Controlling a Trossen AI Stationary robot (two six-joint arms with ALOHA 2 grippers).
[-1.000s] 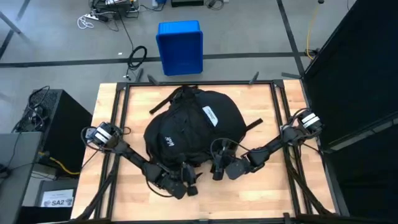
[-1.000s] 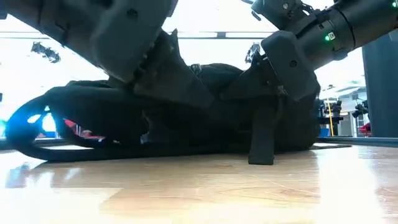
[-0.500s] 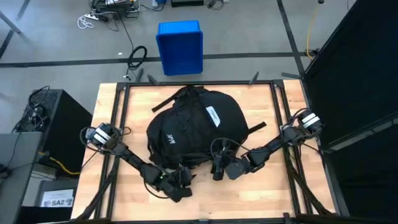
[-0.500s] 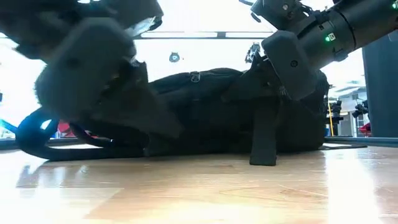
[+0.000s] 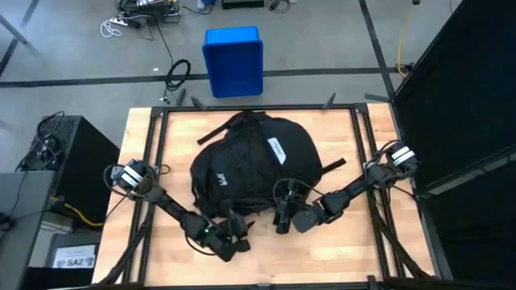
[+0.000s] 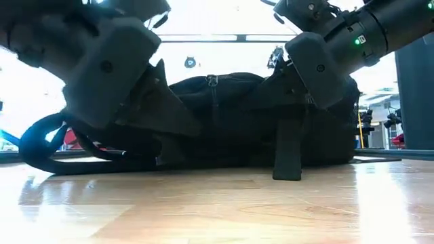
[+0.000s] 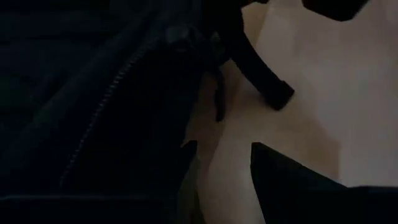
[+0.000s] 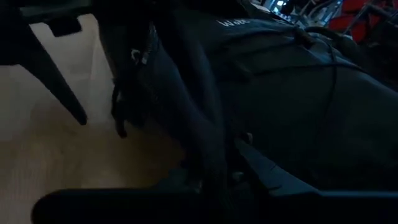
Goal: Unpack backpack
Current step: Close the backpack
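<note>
The black backpack (image 5: pixel 254 165) lies flat on the wooden table (image 5: pixel 347 242), its white label (image 5: pixel 275 149) facing up and its straps (image 5: pixel 218 129) trailing toward the far left. My left gripper (image 5: pixel 232 235) stands open at the backpack's near-left edge, with bare wood between its fingers (image 7: pixel 224 180). A zipper line (image 7: pixel 106 106) and a hanging pull (image 7: pixel 219 99) show just ahead of it. My right gripper (image 5: pixel 280 217) is shut on black fabric at the backpack's near edge. My left gripper has one finger (image 7: pixel 186 165) right against the backpack's dark side; whether it touches, I cannot tell. My right gripper pinches a black strap or fold (image 8: pixel 208 149) at the backpack's near edge between its two fingers. The fingers (image 6: pixel 288 152) point down from above, with one tip at the table. The backpack stays on the table.
A blue plastic box (image 5: pixel 234 60) stands on the floor beyond the far edge. Black frame rails (image 5: pixel 157 161) run along the table's left and right sides. Bare wood lies along the near edge (image 5: pixel 322 258) and to the right of the backpack.
My left gripper has drawn back a little toward the table's near-left corner and come lower. The backpack's near-left part, which was pulled out toward that gripper, has settled back toward the far edge and now bulges higher. The right arm has kept still.
</note>
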